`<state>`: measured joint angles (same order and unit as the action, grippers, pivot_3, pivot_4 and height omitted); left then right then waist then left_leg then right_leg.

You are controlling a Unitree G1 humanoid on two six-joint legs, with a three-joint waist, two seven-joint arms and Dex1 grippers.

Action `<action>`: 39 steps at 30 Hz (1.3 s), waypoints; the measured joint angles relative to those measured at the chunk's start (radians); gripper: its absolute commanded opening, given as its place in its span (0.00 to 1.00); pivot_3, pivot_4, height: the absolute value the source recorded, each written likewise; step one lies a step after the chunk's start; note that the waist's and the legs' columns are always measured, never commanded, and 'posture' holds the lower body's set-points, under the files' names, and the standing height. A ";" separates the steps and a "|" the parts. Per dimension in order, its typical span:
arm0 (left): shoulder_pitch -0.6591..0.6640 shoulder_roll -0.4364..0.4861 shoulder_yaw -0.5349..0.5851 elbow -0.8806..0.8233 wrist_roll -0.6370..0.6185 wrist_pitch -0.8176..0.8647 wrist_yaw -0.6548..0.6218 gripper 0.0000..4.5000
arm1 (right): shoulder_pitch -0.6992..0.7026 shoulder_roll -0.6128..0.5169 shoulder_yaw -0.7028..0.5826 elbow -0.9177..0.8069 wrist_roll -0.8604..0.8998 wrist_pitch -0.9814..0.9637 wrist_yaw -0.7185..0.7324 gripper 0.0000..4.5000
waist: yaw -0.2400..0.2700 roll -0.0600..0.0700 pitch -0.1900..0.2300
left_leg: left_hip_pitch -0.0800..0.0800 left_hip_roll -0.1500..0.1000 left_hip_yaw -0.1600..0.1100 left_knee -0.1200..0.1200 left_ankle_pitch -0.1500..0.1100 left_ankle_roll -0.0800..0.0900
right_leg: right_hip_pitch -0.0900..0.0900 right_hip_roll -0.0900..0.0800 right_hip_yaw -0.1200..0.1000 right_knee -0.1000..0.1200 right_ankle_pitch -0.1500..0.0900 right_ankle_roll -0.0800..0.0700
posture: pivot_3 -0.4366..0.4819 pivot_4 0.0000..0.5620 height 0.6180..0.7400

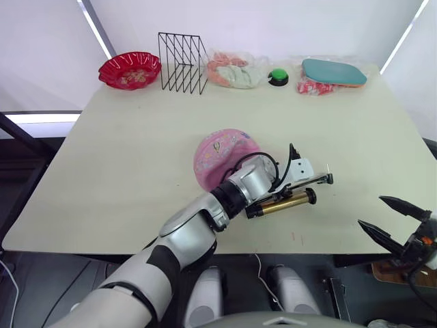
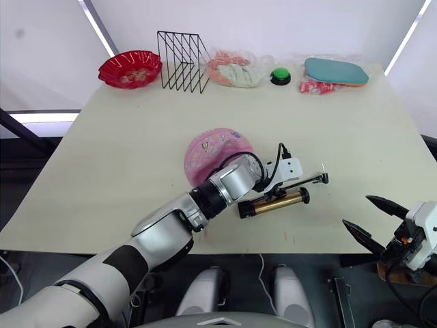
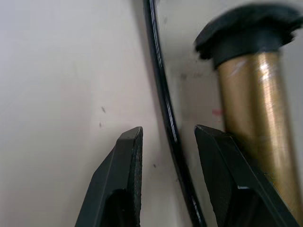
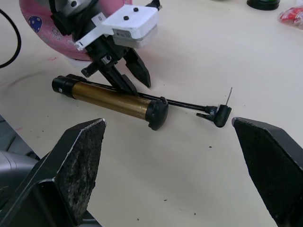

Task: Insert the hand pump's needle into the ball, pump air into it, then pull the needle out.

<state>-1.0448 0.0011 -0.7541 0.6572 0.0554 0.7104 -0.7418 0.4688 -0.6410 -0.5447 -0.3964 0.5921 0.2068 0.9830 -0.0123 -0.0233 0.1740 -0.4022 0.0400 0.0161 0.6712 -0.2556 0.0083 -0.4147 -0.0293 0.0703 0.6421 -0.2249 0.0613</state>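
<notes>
the two eye views are looking down from the head over the table (image 1: 136, 157), both taking in the pump (image 1: 283, 203) near the table's front edge. the left wrist view is sitting very near the pump (image 3: 255, 118), facing along its gold barrel just above the tabletop. the right wrist view is looking from the table's front edge toward the pump (image 4: 113, 100), sharing it and the ball (image 4: 42, 23) behind it with the eye views.

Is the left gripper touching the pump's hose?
Cannot tell. In the left wrist view the hose runs between the open left gripper, close by one finger, with no plain gap or contact.
</notes>
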 measured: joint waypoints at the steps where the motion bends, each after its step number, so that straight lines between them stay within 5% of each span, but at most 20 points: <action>1: -0.003 -0.006 0.009 0.004 0.002 0.000 -0.016 0.42 | 0.005 0.000 0.000 -0.001 0.000 -0.001 -0.001 1.00 | 0.000 0.000 0.000 | 0.000 0.000 0.000 0.000 0.000 0.000 | 0.000 0.000 0.000 0.000 0.000 0.000 | 0.48 0.27 1.00; 17: -0.045 -0.126 0.100 0.173 0.030 -0.040 -0.081 0.42 | 0.052 0.010 -0.005 -0.019 0.000 -0.019 -0.008 1.00 | 0.001 0.000 0.000 | 0.000 -0.001 0.000 0.000 -0.001 0.001 | 0.000 0.000 0.000 0.000 -0.001 0.001 | 0.48 0.27 1.00; 21: -0.053 -0.153 0.124 0.256 0.041 -0.082 -0.047 0.23 | 0.060 0.013 -0.006 -0.020 0.000 -0.021 -0.010 1.00 | 0.000 0.000 0.000 | 0.000 -0.001 0.000 0.000 -0.001 0.001 | 0.000 0.000 0.000 0.000 -0.001 0.001 | 0.48 0.27 1.00; 22: -0.056 -0.154 0.163 0.310 0.042 -0.146 -0.012 0.11 | 0.073 0.017 -0.006 -0.031 0.000 -0.021 -0.013 1.00 | 0.000 0.000 0.000 | 0.001 -0.001 0.000 0.001 -0.001 0.002 | 0.001 0.000 0.000 0.000 -0.001 0.002 | 0.48 0.27 1.00; 26: -0.050 -0.153 0.198 0.308 0.040 -0.151 -0.003 0.04 | 0.080 0.019 -0.006 -0.035 0.000 -0.021 -0.021 1.00 | 0.000 0.000 0.000 | 0.001 -0.001 0.000 0.001 -0.001 0.002 | 0.001 0.000 0.000 0.000 -0.001 0.002 | 0.48 0.27 1.00; 39: 0.256 -0.011 0.255 -0.384 -0.035 0.079 -0.068 0.04 | 0.052 0.022 -0.006 -0.034 0.020 0.024 -0.064 1.00 | -0.004 0.002 -0.001 | 0.002 0.000 0.001 0.000 -0.001 0.002 | 0.001 0.000 0.002 0.001 0.001 0.003 | 0.48 0.27 1.00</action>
<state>-0.7891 -0.0103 -0.4990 0.2733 0.0205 0.7890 -0.8099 0.5206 -0.6185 -0.5505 -0.4308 0.6116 0.2312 0.9187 -0.0160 -0.0216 0.1730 -0.4001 0.0396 0.0166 0.6711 -0.2567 0.0099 -0.4137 -0.0295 0.0718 0.6431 -0.2237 0.0647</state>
